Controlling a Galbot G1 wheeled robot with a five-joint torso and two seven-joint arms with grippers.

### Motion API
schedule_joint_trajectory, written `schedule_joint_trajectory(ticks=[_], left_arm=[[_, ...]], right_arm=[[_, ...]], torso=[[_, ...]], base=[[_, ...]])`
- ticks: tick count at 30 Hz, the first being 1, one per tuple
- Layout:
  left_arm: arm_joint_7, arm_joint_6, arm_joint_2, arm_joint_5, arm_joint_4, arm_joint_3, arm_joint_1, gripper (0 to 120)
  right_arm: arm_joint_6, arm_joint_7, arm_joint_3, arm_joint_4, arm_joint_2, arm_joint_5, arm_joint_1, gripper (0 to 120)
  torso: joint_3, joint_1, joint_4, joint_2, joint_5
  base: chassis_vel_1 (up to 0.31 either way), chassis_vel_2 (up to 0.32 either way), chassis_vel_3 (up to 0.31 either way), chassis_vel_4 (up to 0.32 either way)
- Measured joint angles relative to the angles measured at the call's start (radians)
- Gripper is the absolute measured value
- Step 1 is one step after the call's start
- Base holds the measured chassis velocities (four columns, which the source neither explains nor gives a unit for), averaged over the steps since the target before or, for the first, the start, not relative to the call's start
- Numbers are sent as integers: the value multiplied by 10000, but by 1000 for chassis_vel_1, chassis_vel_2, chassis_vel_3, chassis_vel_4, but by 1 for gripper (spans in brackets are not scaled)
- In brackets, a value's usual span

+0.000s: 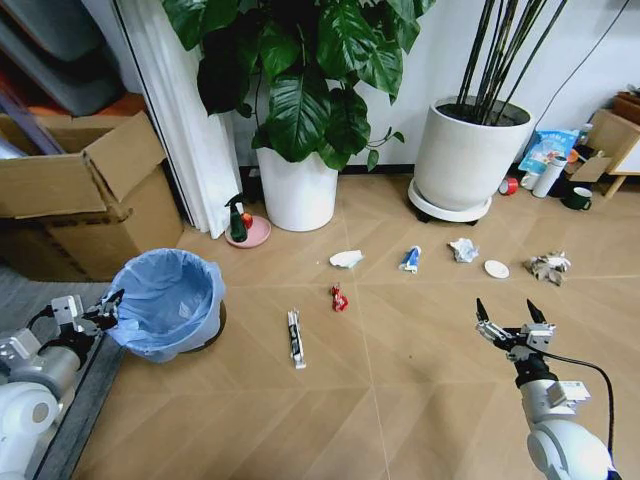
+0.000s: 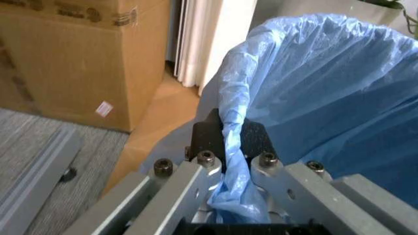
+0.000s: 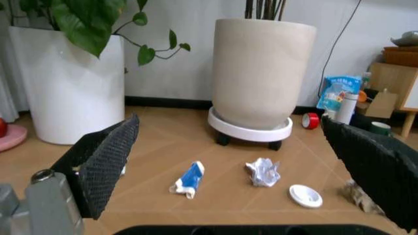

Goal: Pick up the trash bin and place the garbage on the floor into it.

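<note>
The left gripper (image 1: 108,305) pinches the trash bin (image 1: 168,303) rim beside the cardboard box (image 1: 85,195). The right gripper (image 1: 508,318) hangs wide open and empty, short of the blue-white packet (image 1: 410,259), paper ball (image 1: 463,249) and white disc (image 1: 496,268).

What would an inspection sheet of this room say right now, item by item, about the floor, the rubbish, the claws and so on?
Surface: wooden floor, litter scattered across it.
Job's things: trash bin with blue liner stands on the floor at the robot's left; garbage lies apart: white tube, red wrapper, paper ball, blue-white packet, crumpled ball, white disc, grey-brown wad.
Clutter: red tape roll, spray bottle on a pink dish.
Grippers: left gripper shut on the bin's rim and liner; right gripper open, above bare floor.
Cables: black cable along the right arm.
Surroundings: two plant pots, cardboard box.
</note>
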Motion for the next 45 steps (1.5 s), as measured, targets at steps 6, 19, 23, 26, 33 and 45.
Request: schedule_joint_trajectory(ticks=[6, 19, 23, 26, 33, 45], left_arm=[[2, 0, -6, -3, 11, 1, -2, 0], [-76, 11, 154, -101, -112, -43, 143, 0], [-119, 48, 253, -106, -286, -59, 314, 0], [-163, 99, 350, -111, -348, 37, 319, 0], [-204, 124, 377, 17, -380, 123, 342, 0], [-213, 134, 487, 139, -460, 176, 405, 0]], right_arm=[[28, -5, 0, -4, -14, -26, 4, 100], [50, 155, -1650, 307, -918, 642, 189, 100], [-1041, 596, -3056, 486, -1545, 1544, 579, 100], [-1801, 1116, -4130, 635, -1864, 2278, 976, 100], [-3179, 2344, -7815, 454, -2643, 4180, 3150, 100], [-4609, 2823, -12073, -962, -2204, 6902, 7070, 100]], torso=[[0, 0, 1, 0, -3], [0, 2, -5, 0, -5], [-2, 0, 6, 0, -4], [-2, 0, 2, 0, -5], [0, 1, 2, 0, -7], [1, 2, 0, 0, -7]], base=[[-128, 242, 144, -253], [-47, 161, 35, -138], [6, -39, -12, 34], [4, -23, -5, 39], [0, 0, 0, 0], [0, 0, 0, 0]])
